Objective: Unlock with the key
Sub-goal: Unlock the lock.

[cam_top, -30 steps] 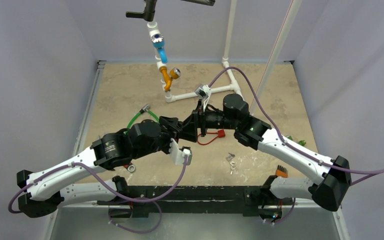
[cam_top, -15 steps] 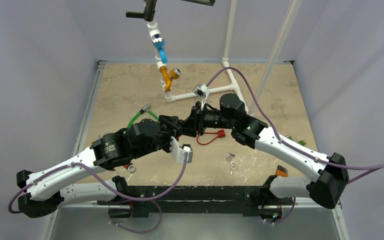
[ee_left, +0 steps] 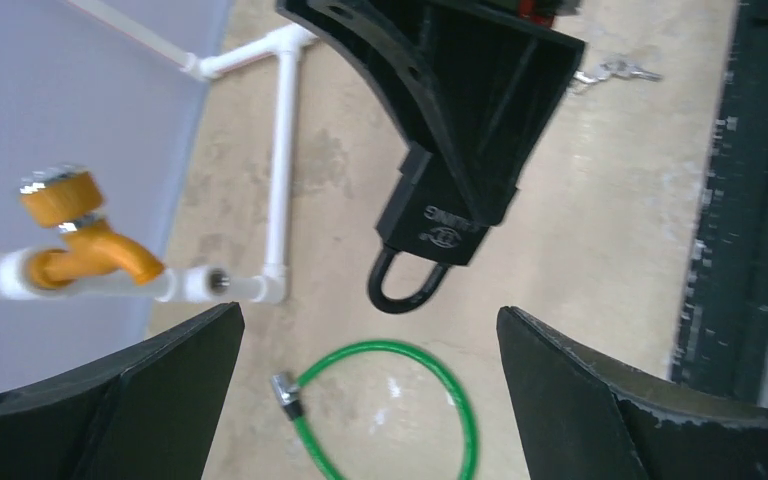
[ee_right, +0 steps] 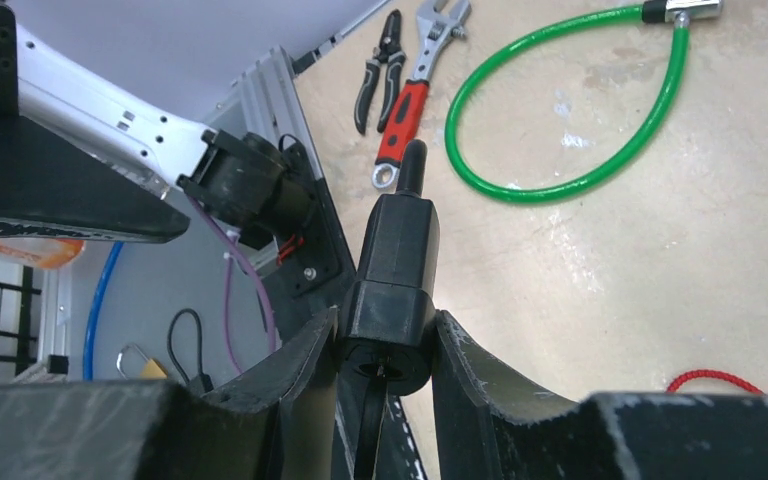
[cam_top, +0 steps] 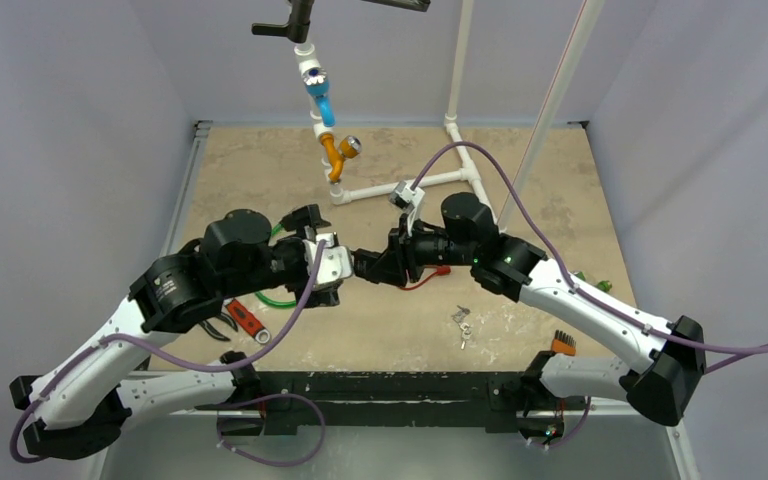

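My right gripper (cam_top: 385,264) is shut on a black padlock (cam_top: 366,265) and holds it above the table, shackle pointing left. In the right wrist view the padlock (ee_right: 392,260) sits between my fingers (ee_right: 480,385), keyhole end toward the camera. My left gripper (cam_top: 332,258) is wide open and empty, just left of the padlock and apart from it. In the left wrist view the padlock (ee_left: 450,215) hangs ahead of my open left gripper (ee_left: 370,400). A small bunch of silver keys (cam_top: 462,322) lies on the table to the right; it also shows in the left wrist view (ee_left: 615,70).
A green cable lock (cam_top: 280,295) lies under the left arm. Pliers and a red-handled wrench (cam_top: 245,322) lie near the front left. A red cord with a tag (cam_top: 430,275) lies under the right wrist. A white pipe frame (cam_top: 410,185) with an orange tap (cam_top: 335,155) stands at the back.
My left gripper has let go of the padlock, opened and drawn back to the left. My right gripper now holds the padlock alone and has shifted slightly down.
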Controlling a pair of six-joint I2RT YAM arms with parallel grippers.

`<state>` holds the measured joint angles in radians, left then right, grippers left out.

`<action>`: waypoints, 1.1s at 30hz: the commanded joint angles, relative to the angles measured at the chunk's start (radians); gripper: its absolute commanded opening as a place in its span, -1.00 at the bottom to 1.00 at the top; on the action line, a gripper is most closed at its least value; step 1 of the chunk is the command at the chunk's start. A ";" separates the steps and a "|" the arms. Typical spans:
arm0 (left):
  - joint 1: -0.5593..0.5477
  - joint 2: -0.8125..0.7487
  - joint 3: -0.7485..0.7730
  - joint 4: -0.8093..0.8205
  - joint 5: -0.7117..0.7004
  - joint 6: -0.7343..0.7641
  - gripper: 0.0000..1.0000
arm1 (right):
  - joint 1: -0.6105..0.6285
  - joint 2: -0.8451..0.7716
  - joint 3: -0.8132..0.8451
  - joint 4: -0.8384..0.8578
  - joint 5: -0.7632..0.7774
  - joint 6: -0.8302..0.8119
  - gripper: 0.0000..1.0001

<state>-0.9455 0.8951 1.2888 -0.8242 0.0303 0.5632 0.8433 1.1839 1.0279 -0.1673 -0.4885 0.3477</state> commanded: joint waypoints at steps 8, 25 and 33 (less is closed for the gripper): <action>0.151 0.129 0.055 -0.206 0.425 -0.101 1.00 | 0.036 -0.041 0.126 -0.001 -0.088 -0.111 -1.00; 0.201 0.211 0.142 -0.303 0.687 -0.028 -0.26 | 0.118 0.027 0.244 -0.094 -0.024 -0.182 -1.00; 0.200 0.196 0.137 -0.290 0.651 -0.043 -0.86 | 0.157 0.028 0.220 -0.012 0.002 -0.149 -1.00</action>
<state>-0.7380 1.1088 1.3956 -1.1351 0.6529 0.5072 0.9863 1.2201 1.2007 -0.3550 -0.5186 0.1535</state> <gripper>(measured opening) 0.269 0.318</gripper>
